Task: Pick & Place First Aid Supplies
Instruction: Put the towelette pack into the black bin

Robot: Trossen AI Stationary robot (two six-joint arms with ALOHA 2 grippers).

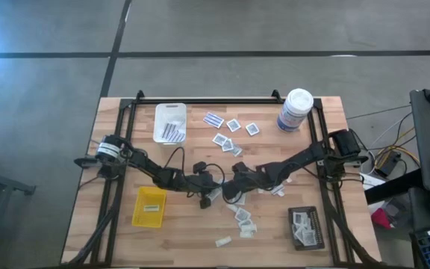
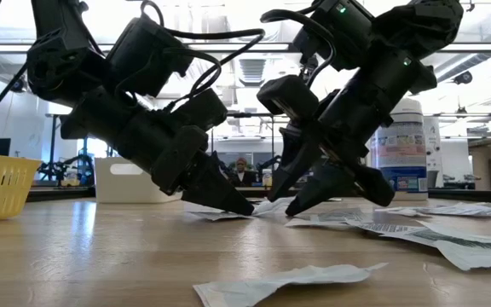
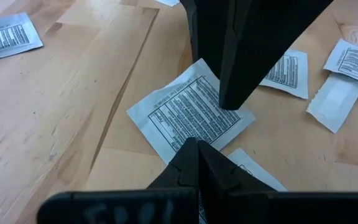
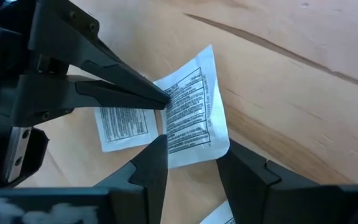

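Both arms meet at the middle of the tabletop (image 1: 125, 246), slightly toward 6 o'clock. The left gripper (image 4: 160, 98) has its jaws pressed together on the edge of a packet (image 4: 188, 115), a white square printed with text, and tips it up on edge. The right gripper (image 4: 191, 163) has its jaws spread to either side of that same packet, not yet shut on it.

More packets (image 1: 234, 138) lie scattered from the centre toward 12 and 5 o'clock. The white tray (image 1: 157, 123) sits at 11 o'clock, the yellow tray (image 1: 149, 221) at 8 and the black tray (image 1: 316, 224) at 4.

This looks like a handover or a two-armed pick. Next, the right jaws probably need to shut on the packet before the left lets go. Which tray should receive it I cannot tell.
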